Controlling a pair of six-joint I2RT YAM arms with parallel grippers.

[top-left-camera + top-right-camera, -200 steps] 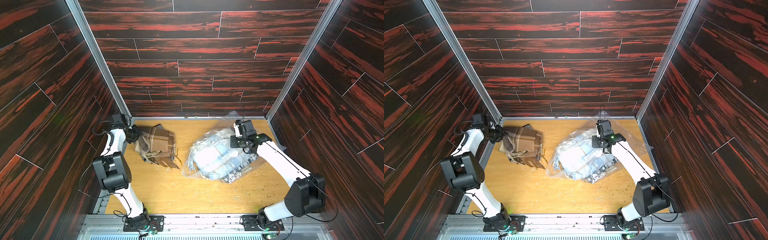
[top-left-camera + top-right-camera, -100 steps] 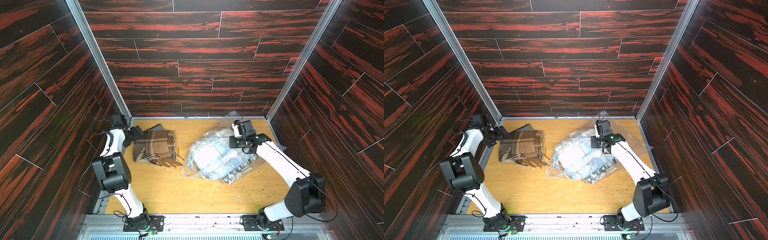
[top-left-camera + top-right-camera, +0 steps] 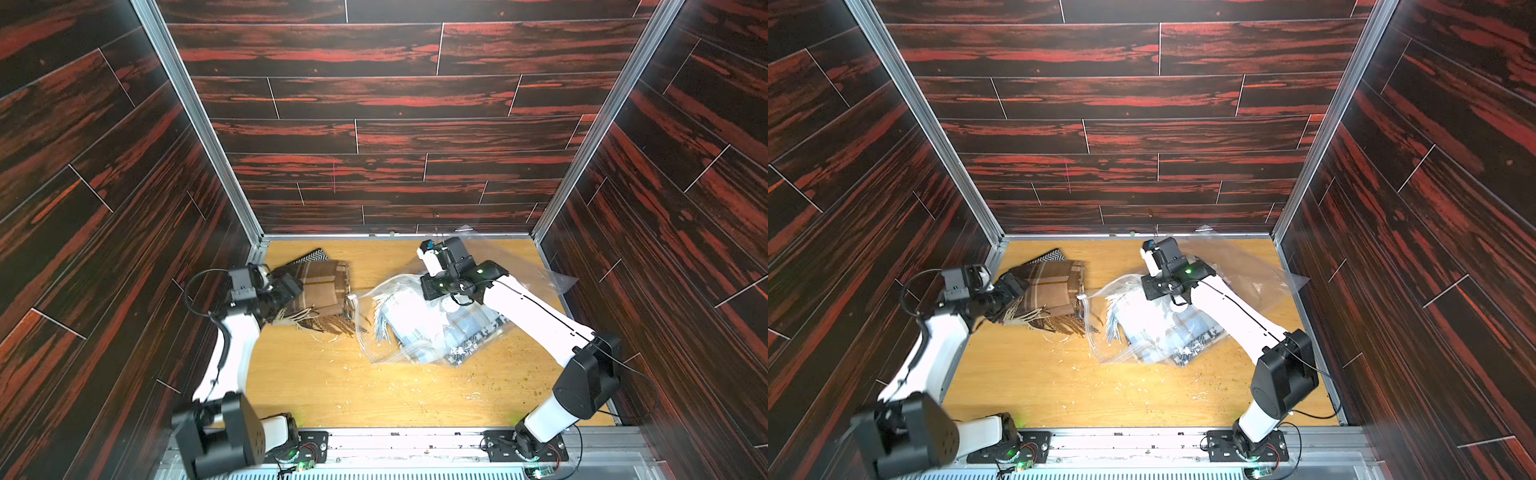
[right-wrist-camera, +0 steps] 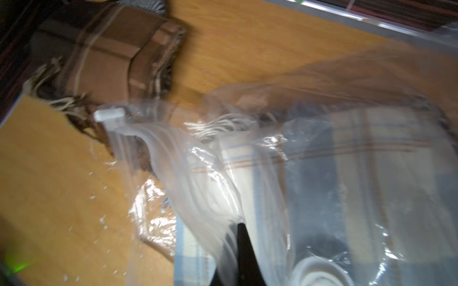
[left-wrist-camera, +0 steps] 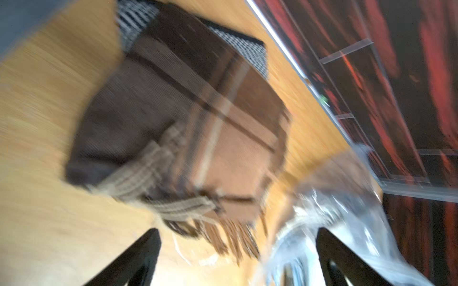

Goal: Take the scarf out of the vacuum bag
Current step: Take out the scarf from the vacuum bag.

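Blur across scarf (image 5: 186, 123) and vacuum bag (image 5: 347, 222); left claw (image 5: 238, 231) cropped.

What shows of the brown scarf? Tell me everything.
The brown scarf is woven cloth in brown and tan plaid with pale stripes, folded into a thick rough square, fringe along its near edge. It lies flat on the wooden table at the far left, outside the vacuum bag, whose zip edge overlaps the fringe. A black-and-white herringbone cloth pokes out from under its far side. The left gripper stands open beside it, not gripping it.
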